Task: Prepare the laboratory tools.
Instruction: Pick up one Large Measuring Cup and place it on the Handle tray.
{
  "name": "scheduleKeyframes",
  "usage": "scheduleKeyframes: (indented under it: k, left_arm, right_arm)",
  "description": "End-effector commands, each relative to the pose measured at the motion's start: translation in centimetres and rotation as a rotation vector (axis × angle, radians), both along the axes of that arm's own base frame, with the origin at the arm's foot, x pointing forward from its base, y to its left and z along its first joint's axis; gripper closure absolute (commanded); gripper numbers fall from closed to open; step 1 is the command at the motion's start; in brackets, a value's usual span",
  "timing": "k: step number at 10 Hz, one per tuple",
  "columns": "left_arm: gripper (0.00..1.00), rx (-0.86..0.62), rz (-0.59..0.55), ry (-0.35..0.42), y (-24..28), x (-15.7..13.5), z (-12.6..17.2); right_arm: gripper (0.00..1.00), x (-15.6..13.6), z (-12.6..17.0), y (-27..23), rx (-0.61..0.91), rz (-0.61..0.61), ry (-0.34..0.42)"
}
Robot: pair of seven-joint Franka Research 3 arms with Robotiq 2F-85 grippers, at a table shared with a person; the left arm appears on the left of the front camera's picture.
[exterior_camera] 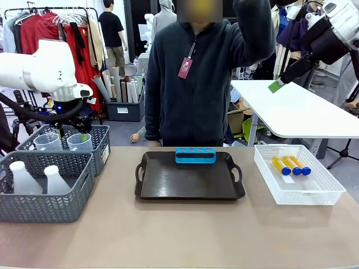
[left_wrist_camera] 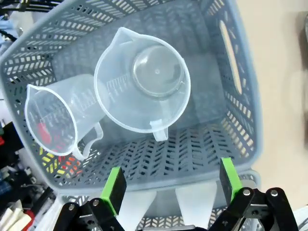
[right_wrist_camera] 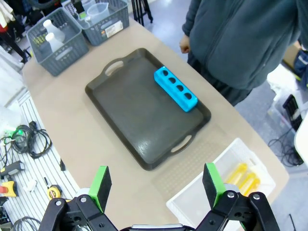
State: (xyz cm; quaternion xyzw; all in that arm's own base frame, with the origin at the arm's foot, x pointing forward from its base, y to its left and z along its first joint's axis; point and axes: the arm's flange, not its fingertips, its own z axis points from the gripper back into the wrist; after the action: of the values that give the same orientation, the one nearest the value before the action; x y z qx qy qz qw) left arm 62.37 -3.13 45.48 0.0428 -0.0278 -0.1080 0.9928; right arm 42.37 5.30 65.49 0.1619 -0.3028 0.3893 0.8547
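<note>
Left claw point(left_wrist_camera: 172, 182), wide open and empty, hovers over two beakers point(left_wrist_camera: 142, 86) in the basket point(left_wrist_camera: 231, 120) left of the tray point(exterior_camera: 185, 182); right claw point(right_wrist_camera: 156, 185), likewise open, hangs high to its right.

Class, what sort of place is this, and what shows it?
Probably a robot testing workshop: a white robot arm over a basket of beakers, a clothes rack behind, cables on the floor.
</note>
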Motion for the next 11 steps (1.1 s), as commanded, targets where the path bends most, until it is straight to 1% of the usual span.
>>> scheduleKeyframes:
  k: [1, 3, 5, 6, 10, 11]
  left_arm:
    - [0.0, 0.003, 0.032, -0.018, 0.5, 1.0, -1.0]
    - [0.0, -0.008, 0.044, -0.015, 0.8, 1.6, -2.5]
    - [0.0, -0.03, 0.084, -0.009, 1.4, 2.1, -3.6]
    - [0.0, -0.03, 0.086, -0.022, 1.6, 2.3, -4.1]
    - [0.0, -0.033, 0.105, -0.032, 1.7, 3.1, -6.1]
    - [0.0, -0.024, 0.104, -0.054, 1.8, 3.2, -6.4]
  right_arm:
    - [0.0, 0.1, 0.1, -0.1, 0.008, 0.013, -0.004]
    - [0.0, 0.1, 0.1, -0.1, 0.008, 0.013, -0.004]
    - [0.0, 0.1, 0.1, -0.1, 0.008, 0.013, -0.004]
    - [0.0, 0.1, 0.1, -0.1, 0.008, 0.013, -0.004]
    - [0.0, 0.1, 0.1, -0.1, 0.008, 0.013, -0.004]
    - [0.0, 0.1, 0.1, -0.1, 0.008, 0.013, -0.004]
